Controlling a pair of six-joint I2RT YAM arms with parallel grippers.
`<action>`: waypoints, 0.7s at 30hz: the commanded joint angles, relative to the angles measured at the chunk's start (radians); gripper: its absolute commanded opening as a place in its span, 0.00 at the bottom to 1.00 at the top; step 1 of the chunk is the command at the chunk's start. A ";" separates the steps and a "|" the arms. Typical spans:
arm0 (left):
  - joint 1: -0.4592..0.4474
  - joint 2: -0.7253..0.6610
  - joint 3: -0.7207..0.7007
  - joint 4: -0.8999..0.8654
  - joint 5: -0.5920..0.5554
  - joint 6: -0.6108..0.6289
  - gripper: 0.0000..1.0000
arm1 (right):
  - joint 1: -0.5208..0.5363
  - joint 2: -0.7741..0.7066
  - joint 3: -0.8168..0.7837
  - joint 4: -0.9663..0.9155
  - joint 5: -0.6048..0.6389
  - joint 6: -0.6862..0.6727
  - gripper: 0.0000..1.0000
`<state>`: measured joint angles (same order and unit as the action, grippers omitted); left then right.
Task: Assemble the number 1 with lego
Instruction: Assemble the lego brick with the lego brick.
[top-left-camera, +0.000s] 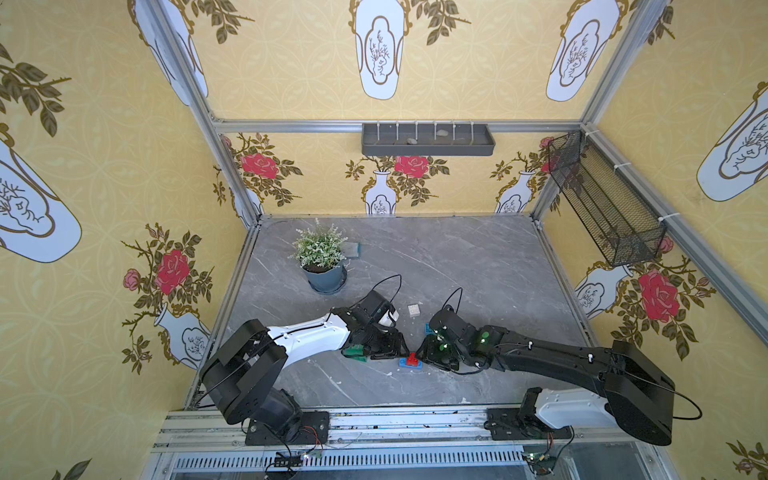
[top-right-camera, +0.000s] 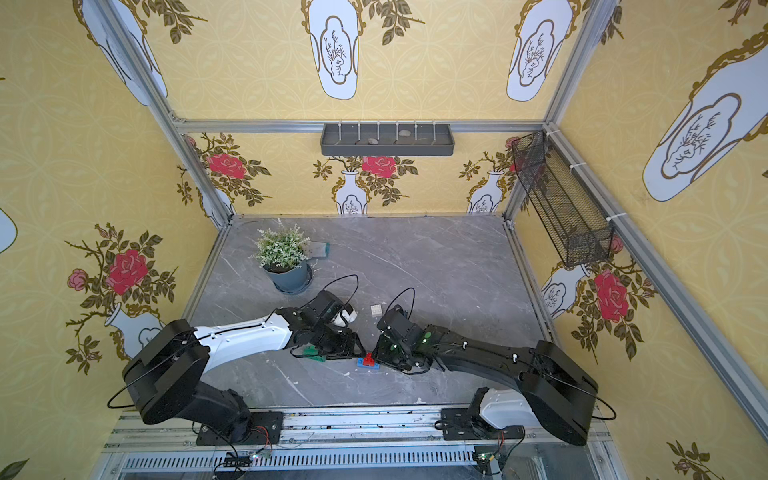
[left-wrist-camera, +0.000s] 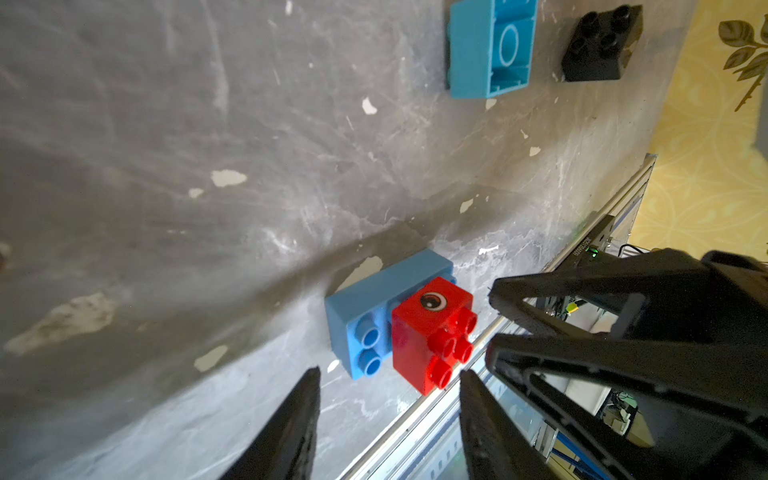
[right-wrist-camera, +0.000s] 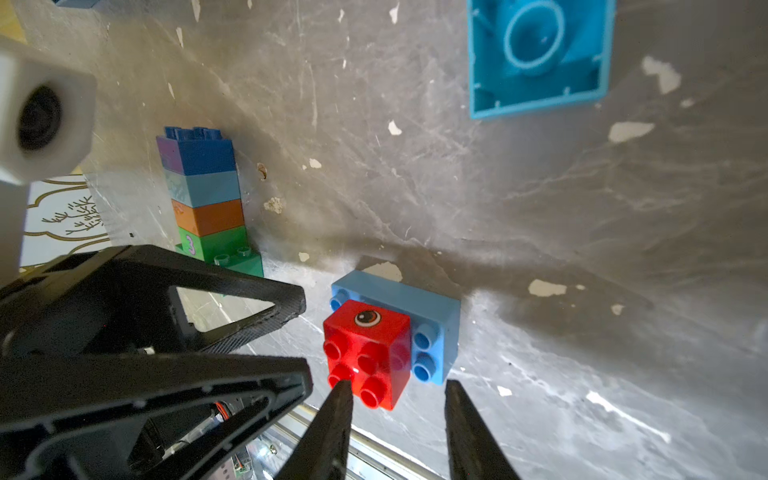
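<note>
Red brick (left-wrist-camera: 432, 332) is seen seated on a blue brick (left-wrist-camera: 361, 311) on the desk (left-wrist-camera: 166, 166), flanked by the left claw (left-wrist-camera: 390, 371) and right claw (right-wrist-camera: 397, 382), both spread, nothing grasped.

Grey marble table (top-left-camera: 457, 257): potted plant (top-left-camera: 322, 266), lego bricks (left-wrist-camera: 361, 307).

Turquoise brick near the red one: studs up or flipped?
Flipped. The turquoise brick lies with its hollow underside and round centre tube facing up, seen in both wrist views.
</note>
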<state>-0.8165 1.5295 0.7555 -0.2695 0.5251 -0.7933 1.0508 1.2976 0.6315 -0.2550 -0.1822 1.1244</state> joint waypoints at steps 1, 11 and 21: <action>0.001 0.013 0.002 0.013 0.016 0.005 0.54 | -0.005 0.018 0.015 0.034 -0.033 -0.029 0.39; 0.001 0.041 0.020 -0.003 0.021 0.008 0.47 | -0.028 0.054 0.016 0.042 -0.059 -0.041 0.33; 0.003 0.071 0.024 -0.006 0.036 0.012 0.41 | -0.031 0.100 0.025 0.027 -0.075 -0.052 0.27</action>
<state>-0.8150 1.5887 0.7807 -0.2600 0.5694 -0.7925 1.0203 1.3861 0.6529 -0.2081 -0.2562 1.0794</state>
